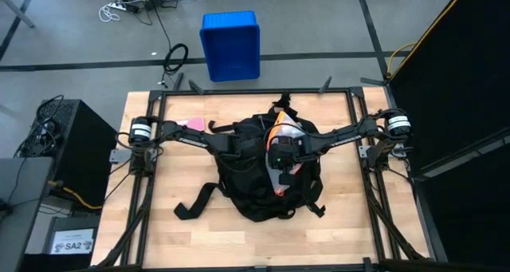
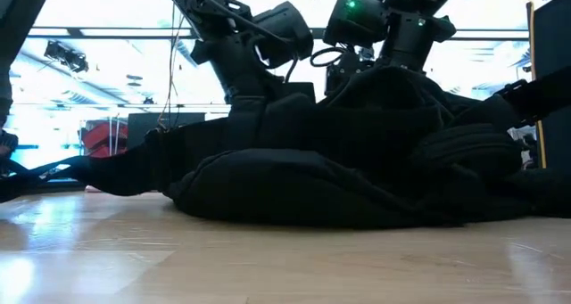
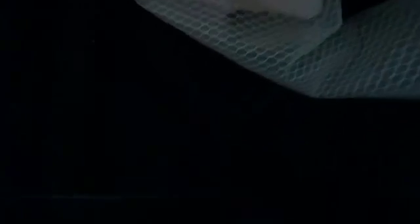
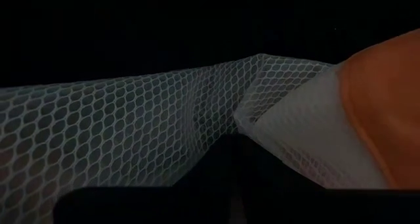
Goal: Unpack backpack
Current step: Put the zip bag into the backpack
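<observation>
Inside the backpack (image 1: 267,180), wrist views alone show white mesh (image 4: 131,138); orange fabric (image 4: 387,112).

Looks like a robotics lab or test bay rather than anyone's home — the wooden table (image 1: 199,232) sits inside a black metal frame (image 1: 255,91) on a bare grey concrete floor (image 1: 72,33) marked with dark tape lines. There are loose cables (image 1: 135,5) snaking across the floor, a blue plastic crate (image 1: 230,45) parked behind the table, and a black equipment box (image 1: 68,140) beside it — plus a printed label reading "SA2" (image 1: 72,243) on the gear at the corner.
</observation>
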Tool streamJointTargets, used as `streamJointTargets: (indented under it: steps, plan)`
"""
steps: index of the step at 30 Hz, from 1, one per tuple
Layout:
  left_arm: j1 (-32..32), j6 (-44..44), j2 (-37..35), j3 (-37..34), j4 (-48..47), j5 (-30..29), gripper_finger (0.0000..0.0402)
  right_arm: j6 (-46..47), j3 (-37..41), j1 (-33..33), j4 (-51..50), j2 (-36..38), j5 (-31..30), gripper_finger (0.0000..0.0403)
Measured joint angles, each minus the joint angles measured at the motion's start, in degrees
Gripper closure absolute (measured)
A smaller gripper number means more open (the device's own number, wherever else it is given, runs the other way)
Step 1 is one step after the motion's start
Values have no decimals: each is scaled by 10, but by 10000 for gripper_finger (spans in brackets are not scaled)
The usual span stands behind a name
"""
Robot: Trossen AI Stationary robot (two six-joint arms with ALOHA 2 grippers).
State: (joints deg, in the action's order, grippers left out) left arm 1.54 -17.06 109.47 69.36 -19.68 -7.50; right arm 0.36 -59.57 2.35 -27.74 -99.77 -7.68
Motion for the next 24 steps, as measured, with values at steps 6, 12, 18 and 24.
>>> streamJointTargets:
  steps: [6,12,18,24]
  plan:
    - [-15,14,-11,0,-47,-4,401,18,1,-4,-56,35,-16,403]
    - [-62,-13,-75,-2,-142,-55,402,37,1,-11,-132,37,-40,403]
    - [-117,-71,-135,-3,-210,-122,401,57,2,-12,-154,46,-76,403]
    - [-153,-100,-178,-3,-232,-185,401,63,2,-13,-115,42,-55,403]
